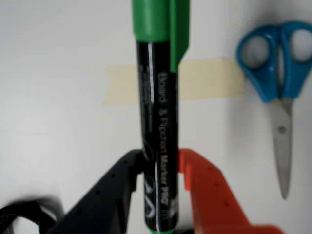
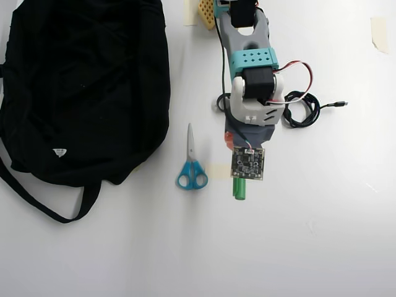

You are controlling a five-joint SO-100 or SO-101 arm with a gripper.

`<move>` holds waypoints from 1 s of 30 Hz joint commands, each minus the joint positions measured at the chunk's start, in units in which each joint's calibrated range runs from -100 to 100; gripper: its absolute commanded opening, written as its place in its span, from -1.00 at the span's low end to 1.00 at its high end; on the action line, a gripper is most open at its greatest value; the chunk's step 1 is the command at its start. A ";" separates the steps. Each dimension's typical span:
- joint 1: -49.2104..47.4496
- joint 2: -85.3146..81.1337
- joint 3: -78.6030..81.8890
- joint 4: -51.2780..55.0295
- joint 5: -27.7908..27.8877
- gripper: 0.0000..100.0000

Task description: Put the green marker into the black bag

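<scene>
Fingers (image 1: 158, 190) clamped on green marker (image 1: 158, 122), scissors (image 2: 191, 167) beside, black bag (image 2: 86, 86) well apart.

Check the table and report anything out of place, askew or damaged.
Nothing stands out. The hand grips the green marker squarely. The scissors lie closed and flat between it and the black bag. A coiled cable lies beside the arm.
</scene>
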 commanded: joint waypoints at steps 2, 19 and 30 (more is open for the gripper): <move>2.23 -11.18 10.96 -4.59 0.19 -0.96; 10.83 -24.29 28.03 -10.88 4.34 -0.96; 20.03 -33.33 36.84 -10.88 6.22 -0.96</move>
